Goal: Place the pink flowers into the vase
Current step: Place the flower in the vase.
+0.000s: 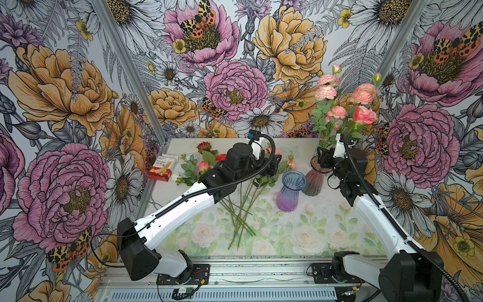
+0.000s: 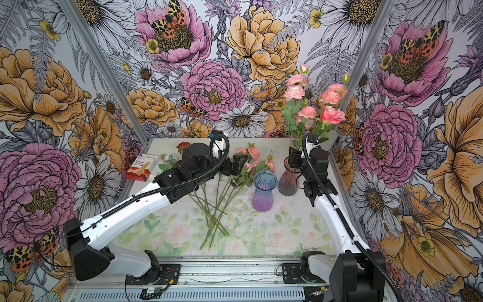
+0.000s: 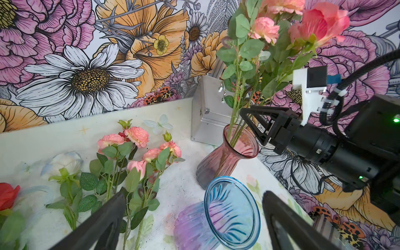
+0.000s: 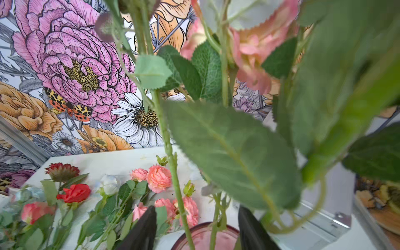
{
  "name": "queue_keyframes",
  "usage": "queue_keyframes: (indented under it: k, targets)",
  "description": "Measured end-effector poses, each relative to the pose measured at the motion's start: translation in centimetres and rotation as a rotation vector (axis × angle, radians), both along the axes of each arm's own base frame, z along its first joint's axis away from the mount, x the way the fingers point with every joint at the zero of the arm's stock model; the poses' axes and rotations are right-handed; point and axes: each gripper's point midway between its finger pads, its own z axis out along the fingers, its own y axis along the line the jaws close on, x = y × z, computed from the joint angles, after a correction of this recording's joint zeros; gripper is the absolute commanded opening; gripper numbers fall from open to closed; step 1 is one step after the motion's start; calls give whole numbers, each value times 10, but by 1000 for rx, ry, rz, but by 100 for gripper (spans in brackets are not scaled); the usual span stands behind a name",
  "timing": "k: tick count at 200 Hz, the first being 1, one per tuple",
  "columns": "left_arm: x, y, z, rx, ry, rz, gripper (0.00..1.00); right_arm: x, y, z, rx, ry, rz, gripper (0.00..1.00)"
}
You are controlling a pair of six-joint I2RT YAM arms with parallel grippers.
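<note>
The remaining pink flowers [image 2: 252, 153], salmon blooms on long green leafy stems, lie on the pale painted surface [image 1: 326, 222] at mid-frame in both top views. Their long axes run from cut ends crossed at lower centre up to blooms fanned towards the back wall. The left hand [image 3: 194, 194] hovers over their leafy upper stretch, its two black fingers spread wide and empty, so it is by far the nearer arm. A grasp would likely need the fingers set across a stem, not along it. The ribbed pink glass vase [image 1: 313, 180] stands right of the lying flowers, with a ribbed blue-to-purple glass vase [image 1: 290, 193] between them. Several pink sprays [image 1: 345, 104] already stand upright in the pink vase. The right hand [image 4: 197, 218] sits at its mouth, fingers apart on either side of those stems and gripping none.
</note>
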Motion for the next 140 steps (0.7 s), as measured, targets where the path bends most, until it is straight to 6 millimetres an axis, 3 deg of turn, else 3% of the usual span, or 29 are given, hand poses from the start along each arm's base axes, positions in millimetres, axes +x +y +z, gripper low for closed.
queue_keyframes:
  k: [50,88,140]
  targets:
    - [0,11,-5,18,19,13,98,-17,-1,16,5,-24,-21,99]
    - [4,29,-25,71,66,51,98,-31,16,36,14,-72,27,99]
    - [20,76,-64,180,198,160,98,-40,60,55,3,-106,178,99]
